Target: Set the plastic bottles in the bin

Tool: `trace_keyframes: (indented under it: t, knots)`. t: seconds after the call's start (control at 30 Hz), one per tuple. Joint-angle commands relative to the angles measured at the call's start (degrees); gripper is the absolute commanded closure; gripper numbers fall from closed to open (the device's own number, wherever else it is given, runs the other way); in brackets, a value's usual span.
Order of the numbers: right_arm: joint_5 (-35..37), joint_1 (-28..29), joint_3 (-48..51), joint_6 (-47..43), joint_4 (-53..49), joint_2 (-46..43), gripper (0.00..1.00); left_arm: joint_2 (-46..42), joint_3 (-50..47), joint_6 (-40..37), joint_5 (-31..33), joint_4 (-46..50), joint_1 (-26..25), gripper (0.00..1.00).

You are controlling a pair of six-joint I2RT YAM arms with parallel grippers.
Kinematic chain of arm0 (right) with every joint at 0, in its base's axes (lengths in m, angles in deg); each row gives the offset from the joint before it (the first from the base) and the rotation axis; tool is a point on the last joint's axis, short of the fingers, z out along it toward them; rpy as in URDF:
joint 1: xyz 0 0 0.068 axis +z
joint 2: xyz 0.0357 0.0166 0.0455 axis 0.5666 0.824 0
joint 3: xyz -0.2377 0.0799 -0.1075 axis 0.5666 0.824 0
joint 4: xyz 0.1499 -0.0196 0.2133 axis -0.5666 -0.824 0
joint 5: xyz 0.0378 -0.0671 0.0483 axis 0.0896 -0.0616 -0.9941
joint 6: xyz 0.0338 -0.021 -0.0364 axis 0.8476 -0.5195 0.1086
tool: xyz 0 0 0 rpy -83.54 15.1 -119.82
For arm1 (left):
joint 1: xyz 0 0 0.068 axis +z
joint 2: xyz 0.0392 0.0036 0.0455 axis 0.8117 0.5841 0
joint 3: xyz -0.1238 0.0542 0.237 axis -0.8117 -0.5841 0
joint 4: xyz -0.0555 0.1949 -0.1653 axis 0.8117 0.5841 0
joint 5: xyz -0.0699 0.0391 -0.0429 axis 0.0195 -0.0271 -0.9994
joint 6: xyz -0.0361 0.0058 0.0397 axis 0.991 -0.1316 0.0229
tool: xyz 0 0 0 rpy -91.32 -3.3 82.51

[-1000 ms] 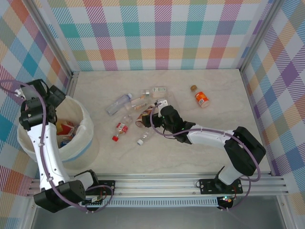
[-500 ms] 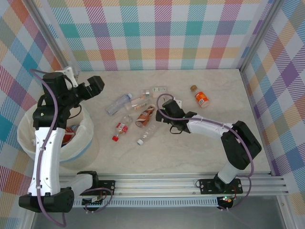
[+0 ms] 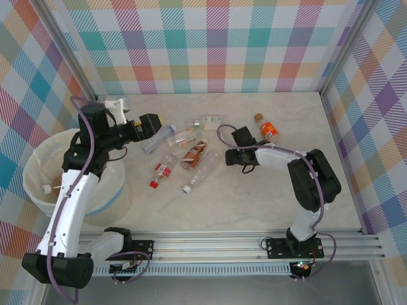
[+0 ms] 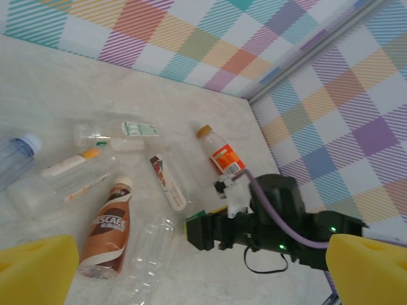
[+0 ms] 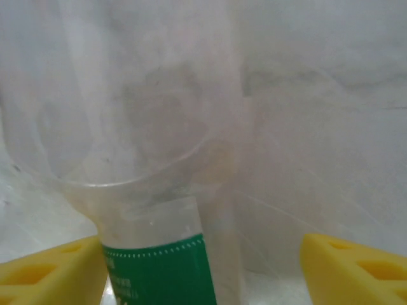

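Left gripper (image 3: 151,124) swung off bin (image 3: 38,190) — spread wide, empty; right gripper (image 5: 203,257) likewise spread — green-labelled bottle (image 5: 159,267) between

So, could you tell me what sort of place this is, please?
Likely a robot test cell: plaid backdrop walls, an aluminium mounting rail, and bottles strewn on a table beside a bin.

Bare pale marble tabletop (image 3: 241,206) runs along the frame's lower centre and right; scattered clear plastic bottles (image 3: 191,154) crowd the middle, the black-and-white right arm (image 3: 280,155) beside them.
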Motion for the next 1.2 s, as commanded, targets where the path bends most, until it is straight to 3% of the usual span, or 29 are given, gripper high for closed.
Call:
trace_keyframes:
  t: [0.0,0.17,0.33,0.43,0.57,0.93,1.17]
  knots:
    - [-0.3,0.3,-2.9,-2.0,-3.4,2.4,0.32,-1.7,-1.3,0.6,-0.5,-3.8,-1.6,0.0]
    - [1.1,0.4,-1.7,-1.3,-1.0,1.8,0.47,-0.6,-2.2,1.3,-0.7,-3.9,-3.1,0.0]
    - [2.5,0.9,1.8,-1.9,2.5,-3.3,0.67,0.8,-3.1,2.5,-0.3,-5.3,-3.8,0.0]
    - [3.0,2.5,3.7,-3.2,5.1,-7.1,0.73,1.4,-4.0,4.2,-0.6,-7.8,-4.1,0.0]
    - [2.6,6.4,5.8,-6.0,10.6,-11.8,0.75,2.4,-4.7,6.5,-0.8,-10.7,-4.8,0.0]
    - [-16.9,12.0,4.2,-1.7,25.1,-13.3,0.73,9.3,-4.0,9.3,0.5,-17.4,-11.1,0.0]
    - [-27.9,13.6,3.8,1.0,32.7,-14.1,0.72,12.4,-2.8,8.6,13.0,-14.2,-14.8,0.0]
